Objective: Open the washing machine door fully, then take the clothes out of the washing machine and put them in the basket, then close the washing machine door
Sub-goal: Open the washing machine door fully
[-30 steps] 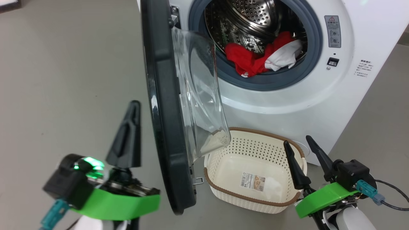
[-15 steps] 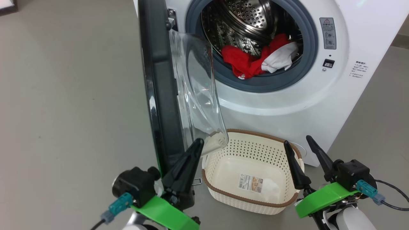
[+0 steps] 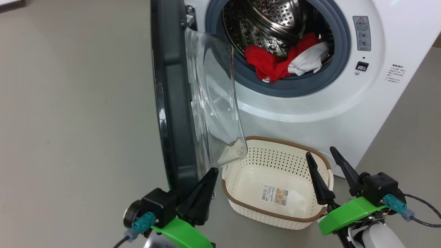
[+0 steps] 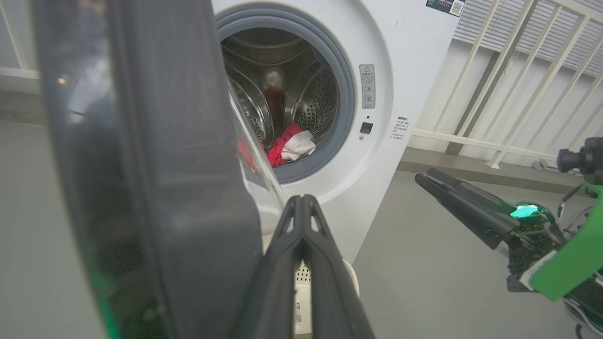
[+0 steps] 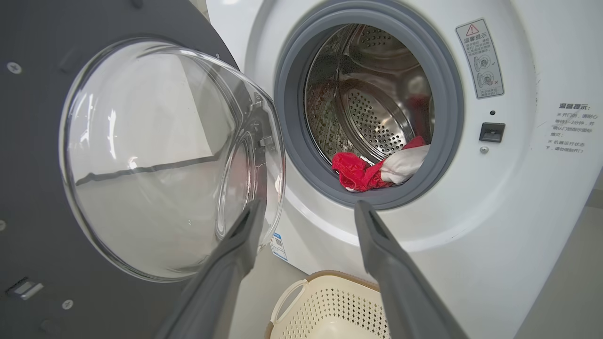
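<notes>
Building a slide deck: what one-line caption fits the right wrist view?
Open right tool facing the washing machine: door open, red and white clothes in the drum, basket below.

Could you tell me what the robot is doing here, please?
The robot is working on the washing machine door, which stands partly open. Its left gripper, fingers shut, sits by the door's lower inner edge; the right gripper hovers open by the empty basket. The red and white clothes lie in the drum.
</notes>
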Tool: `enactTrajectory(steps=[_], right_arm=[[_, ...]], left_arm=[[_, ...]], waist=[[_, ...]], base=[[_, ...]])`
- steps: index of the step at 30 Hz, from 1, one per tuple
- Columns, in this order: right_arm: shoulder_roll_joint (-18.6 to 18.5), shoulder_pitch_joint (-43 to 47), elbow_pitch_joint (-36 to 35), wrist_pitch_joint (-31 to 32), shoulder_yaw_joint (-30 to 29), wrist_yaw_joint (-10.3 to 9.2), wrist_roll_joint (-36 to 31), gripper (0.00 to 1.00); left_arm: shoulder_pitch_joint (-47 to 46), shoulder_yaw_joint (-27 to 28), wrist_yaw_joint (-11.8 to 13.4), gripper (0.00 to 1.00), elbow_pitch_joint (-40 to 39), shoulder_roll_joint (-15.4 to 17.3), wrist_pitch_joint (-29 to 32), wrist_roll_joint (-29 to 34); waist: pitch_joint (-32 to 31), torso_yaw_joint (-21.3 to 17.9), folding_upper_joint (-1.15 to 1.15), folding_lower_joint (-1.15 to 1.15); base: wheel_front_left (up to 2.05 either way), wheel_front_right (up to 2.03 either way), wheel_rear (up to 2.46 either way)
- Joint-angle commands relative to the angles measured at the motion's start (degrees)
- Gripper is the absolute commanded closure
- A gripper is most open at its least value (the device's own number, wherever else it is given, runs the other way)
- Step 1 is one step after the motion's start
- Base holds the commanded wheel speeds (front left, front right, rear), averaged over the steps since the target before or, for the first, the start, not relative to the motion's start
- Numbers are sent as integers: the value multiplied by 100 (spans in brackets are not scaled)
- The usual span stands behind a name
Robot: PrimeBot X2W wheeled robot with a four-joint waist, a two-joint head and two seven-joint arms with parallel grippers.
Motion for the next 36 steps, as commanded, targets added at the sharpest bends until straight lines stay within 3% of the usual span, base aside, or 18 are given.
enactTrajectory(steps=[1, 17, 36], right_arm=[[13, -146, -115, -37, 127, 28, 9, 0], [13, -208, -67, -37, 102, 28, -40, 0], [13, -506, 100, -37, 279, 28, -190, 0]], left_arm=[[-111, 267, 126, 100, -67, 102, 1, 65], [-45, 851, 783, 100, -279, 373, -176, 153], [23, 1741, 1268, 100, -63, 597, -395, -231]], waist=[[16, 25, 0, 0], [181, 328, 0, 0], [473, 393, 0, 0]], base=[[0, 0, 0], [0, 0, 0], [0, 0, 0]])
